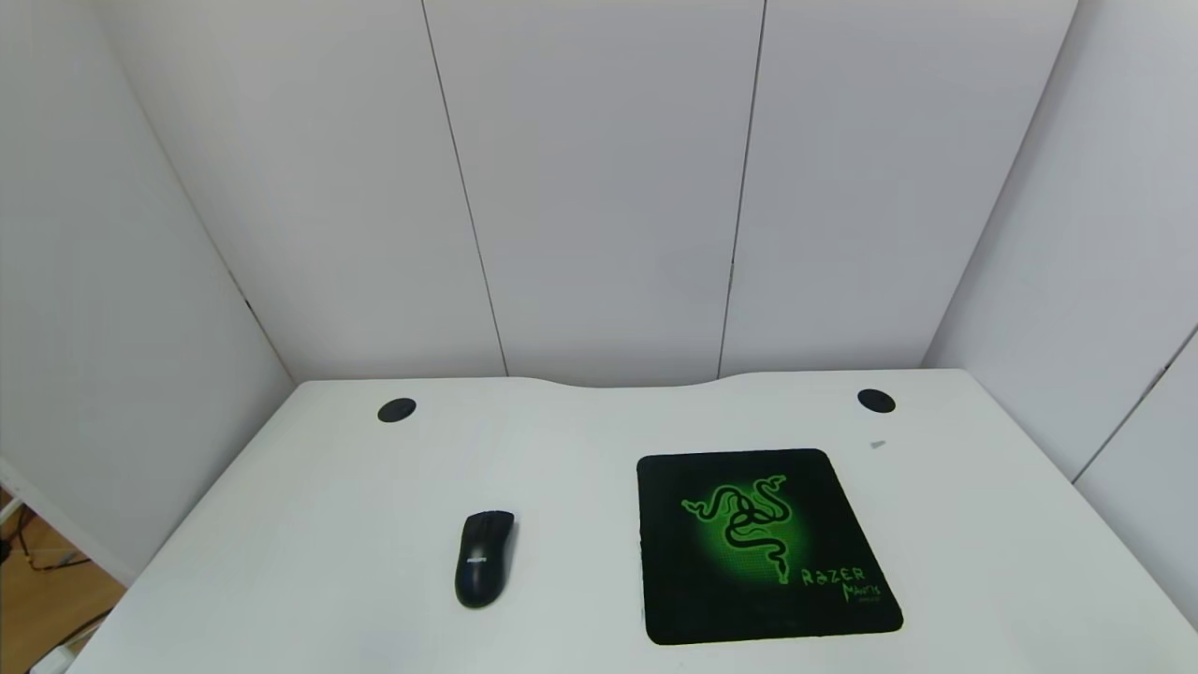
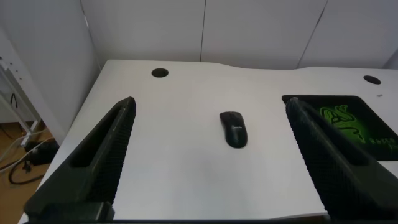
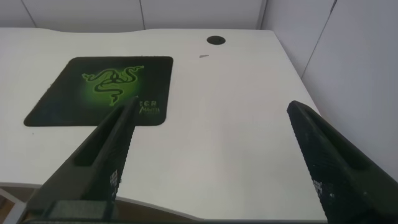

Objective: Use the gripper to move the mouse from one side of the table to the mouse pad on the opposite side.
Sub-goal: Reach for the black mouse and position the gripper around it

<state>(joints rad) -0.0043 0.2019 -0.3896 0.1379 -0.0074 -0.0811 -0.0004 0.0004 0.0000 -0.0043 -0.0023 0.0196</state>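
The black mouse (image 1: pixel 485 558) lies on the white table (image 1: pixel 309 487), left of centre near the front. The black mouse pad (image 1: pixel 763 546) with its green snake emblem lies to its right, flat and bare. Neither gripper shows in the head view. In the left wrist view my left gripper (image 2: pixel 211 109) is open and empty, held back above the table's front edge, with the mouse (image 2: pixel 234 129) ahead between its fingers and the pad (image 2: pixel 348 118) beyond one finger. My right gripper (image 3: pixel 211 109) is open and empty over the table's right front, beside the pad (image 3: pixel 102 87).
Two round black cable holes (image 1: pixel 397 410) (image 1: pixel 876 401) sit near the table's far edge, which has a curved notch. A small grey mark (image 1: pixel 877 445) lies beyond the pad. White wall panels enclose the table at the back and sides.
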